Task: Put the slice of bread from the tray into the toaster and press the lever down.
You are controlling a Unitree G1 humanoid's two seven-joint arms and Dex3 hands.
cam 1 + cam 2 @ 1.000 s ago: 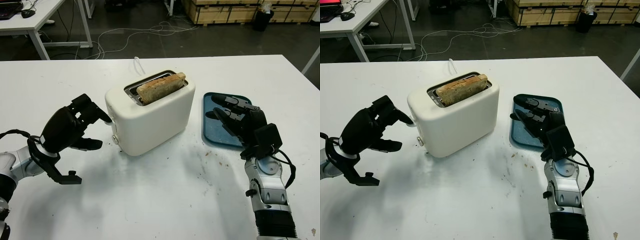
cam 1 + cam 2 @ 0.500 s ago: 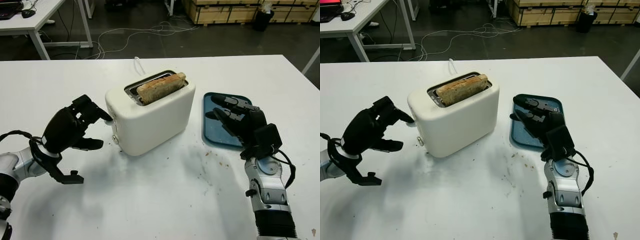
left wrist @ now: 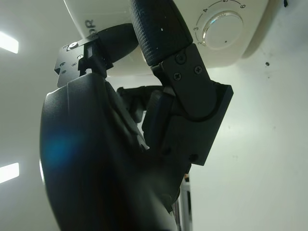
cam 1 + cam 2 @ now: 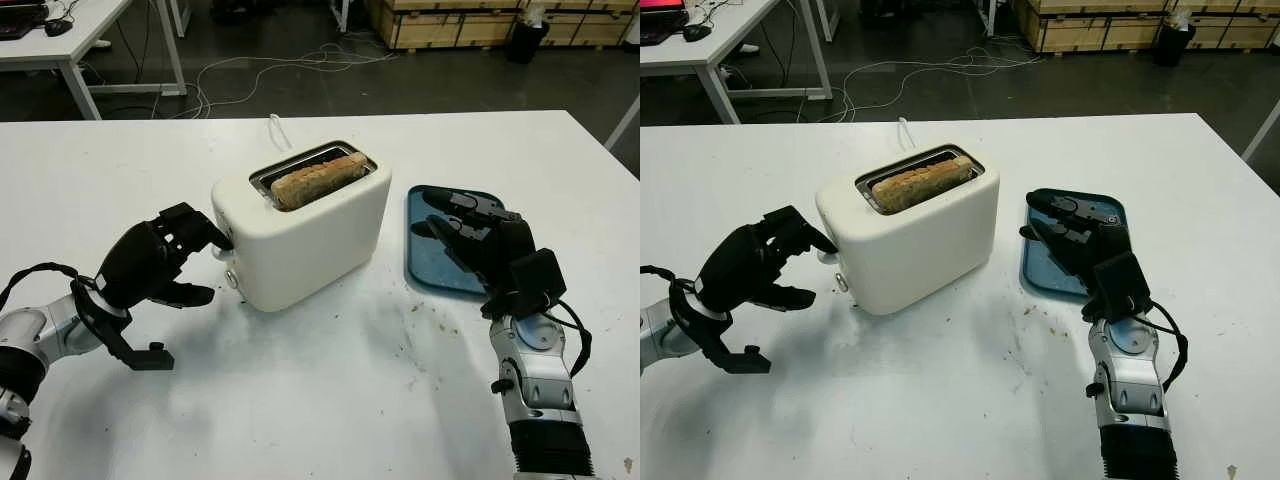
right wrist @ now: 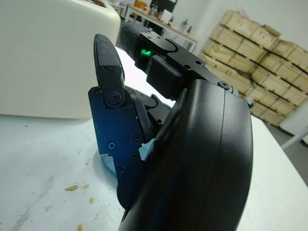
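The white toaster [image 4: 305, 235] stands mid-table with the slice of bread [image 4: 320, 180] partway down in its slot, its top still sticking out. My left hand [image 4: 205, 265] is at the toaster's left end, fingers curled, their tips on top of the lever [image 4: 826, 257], which sits low. In the left wrist view a black finger [image 3: 156, 29] presses against the toaster end beside the browning dial [image 3: 222, 30]. The blue tray [image 4: 1040, 270] lies right of the toaster. My right hand [image 4: 455, 225] hovers over the tray, open and holding nothing.
Crumbs [image 4: 415, 330] are scattered on the white table in front of the tray. The toaster's white cable [image 4: 275, 128] runs off the table's far edge. Beyond are a desk [image 4: 90, 40], floor cables and wooden crates [image 4: 470, 20].
My left hand has dropped and pressed in against the toaster's end, pushing the lever down. The bread has sunk lower into the slot. The right hand has stayed put.
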